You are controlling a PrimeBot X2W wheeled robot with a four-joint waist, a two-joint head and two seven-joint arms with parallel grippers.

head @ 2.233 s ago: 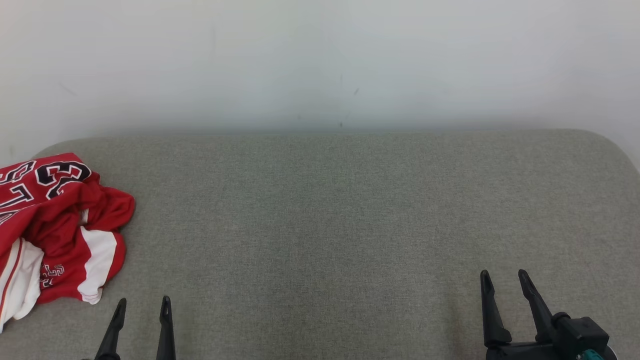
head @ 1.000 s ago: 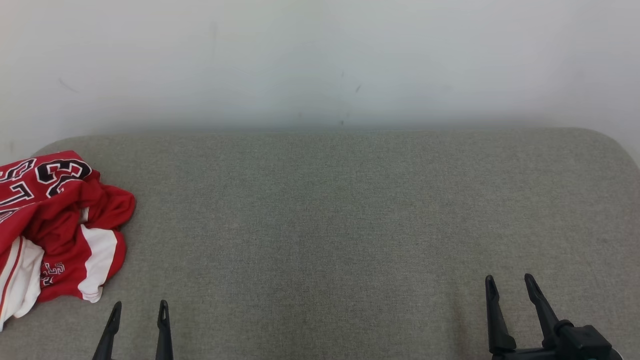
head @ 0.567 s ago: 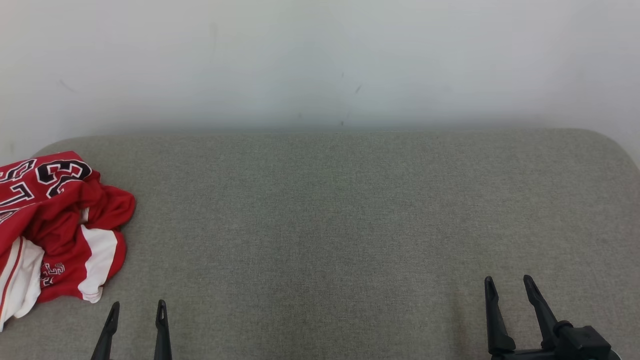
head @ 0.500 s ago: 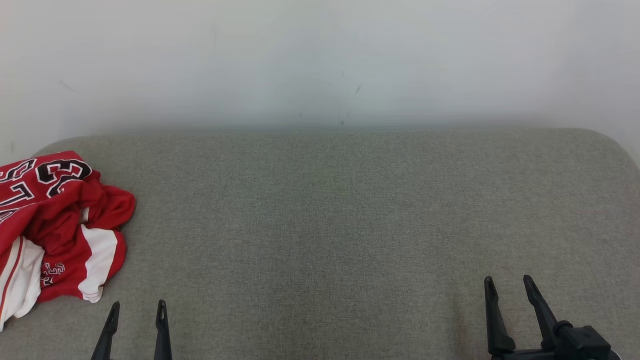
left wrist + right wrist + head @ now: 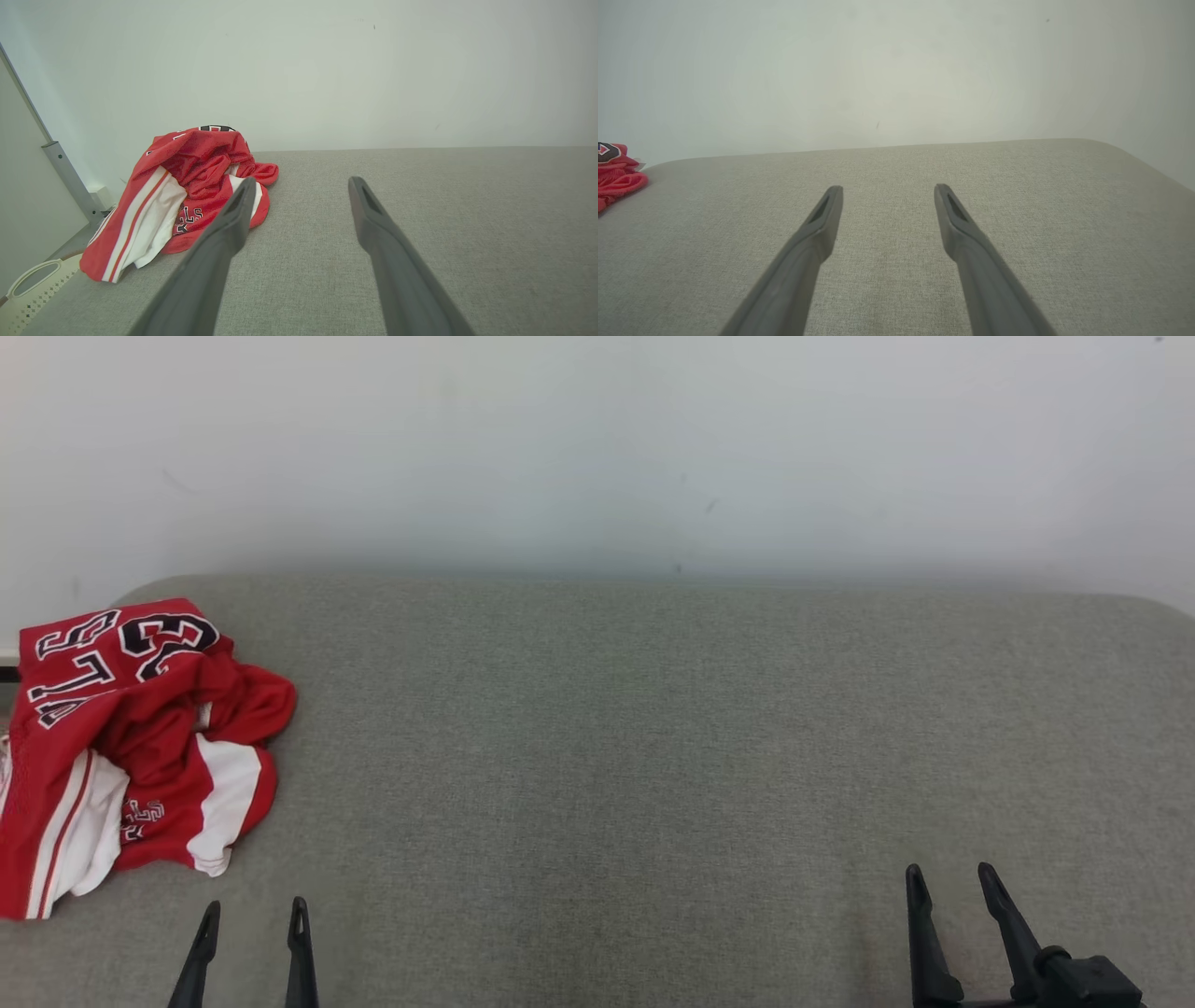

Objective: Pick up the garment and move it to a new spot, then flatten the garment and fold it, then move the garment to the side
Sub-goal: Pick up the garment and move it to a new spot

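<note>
Red jersey (image 5: 140, 747) bunched at the far-left end of the grey cushion (image 5: 653, 756), against its left edge; not yet picked up. Left claw (image 5: 256, 903) just beside it, spread wide and empty, probably staged to reach. Right claw (image 5: 948, 870) well apart, likewise spread, empty. Wall (image 5: 597, 448) along the back edge; broad bare middle, good room for spreading and folding.

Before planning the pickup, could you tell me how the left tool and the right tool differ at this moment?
The left tool sits close to the crumpled red garment; the right tool is far across the grey cushion from it. In the head view the right tool's dark body shows below its fingers; the left tool's fingers run off the bottom edge. Both are open and empty.
</note>
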